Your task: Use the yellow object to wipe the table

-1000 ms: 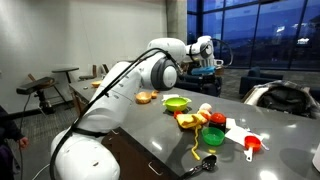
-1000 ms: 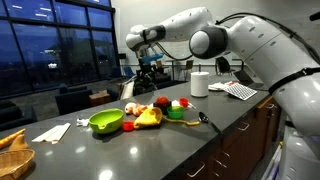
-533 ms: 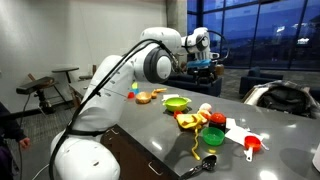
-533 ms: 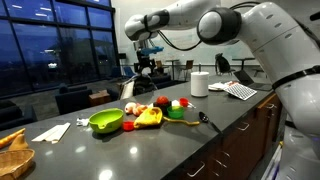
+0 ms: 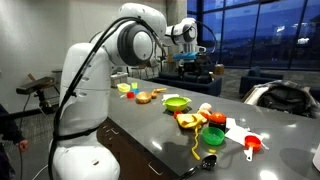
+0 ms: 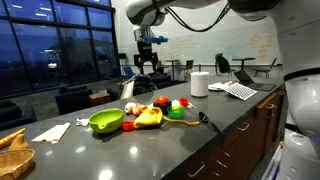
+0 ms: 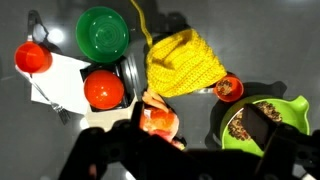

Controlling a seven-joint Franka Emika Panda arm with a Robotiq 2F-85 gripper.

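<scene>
On the dark table (image 6: 90, 145), the yellow cloth (image 7: 183, 63) lies crumpled among clutter, with nothing touching it from above. Just beside the cloth sit a small orange dish (image 7: 228, 88) and a lime bowl (image 7: 255, 125); a red round object (image 7: 103, 90) and a dark green bowl (image 7: 104, 32) stand near its other side. High above the cloth hangs the gripper (image 6: 147, 45), fingers spread wide, holding nothing. In the wrist view the fingers are only dark blurs along the bottom edge, one of them covers part of the lime bowl, and the bowl's contents are hard to make out.
</scene>
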